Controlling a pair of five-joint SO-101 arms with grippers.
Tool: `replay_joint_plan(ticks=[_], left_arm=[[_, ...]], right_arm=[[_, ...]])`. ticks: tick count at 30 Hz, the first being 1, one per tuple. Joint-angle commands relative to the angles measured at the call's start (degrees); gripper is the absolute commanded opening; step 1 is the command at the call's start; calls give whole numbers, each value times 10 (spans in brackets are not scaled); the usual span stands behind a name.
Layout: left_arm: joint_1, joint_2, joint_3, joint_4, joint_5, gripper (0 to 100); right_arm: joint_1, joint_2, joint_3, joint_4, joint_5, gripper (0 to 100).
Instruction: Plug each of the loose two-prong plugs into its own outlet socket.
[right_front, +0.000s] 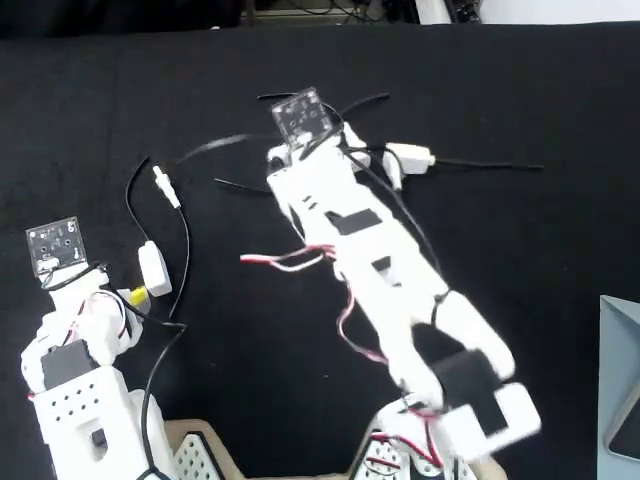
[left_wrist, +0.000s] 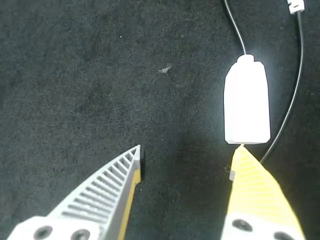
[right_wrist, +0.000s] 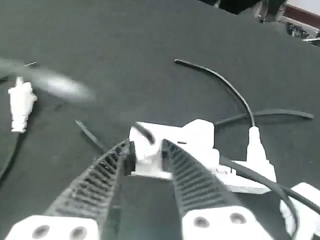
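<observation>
Pinching what seems a white plug (right_wrist: 148, 161), right claw (right_wrist: 146, 147) sits narrow; left claw (left_wrist: 189, 151) gapes.

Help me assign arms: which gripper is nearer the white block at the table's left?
Left. The left gripper is open right beside the white block; the right gripper is far off, shut on a plug.

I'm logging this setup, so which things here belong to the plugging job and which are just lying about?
Job: white socket by the open left jaws; small loose plug beyond it; white plug in the right jaws; second socket beside that.
Lying about: grey object at the high view's right edge; beige perforated plate between the arm bases.
</observation>
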Motion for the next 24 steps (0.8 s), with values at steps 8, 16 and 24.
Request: replay_joint_plan(ticks=[8, 16, 24], left_arm=[[-6, -6, -3, -11, 2, 288], [-7, -6, -3, -11, 1, 288], [-6, -6, -2, -11, 1, 288]], right_arm=[[-7, -21, -6, 26, -12, 221], [-30, -240, 69, 168, -12, 24], [-31, -341, 112, 314, -17, 12]])
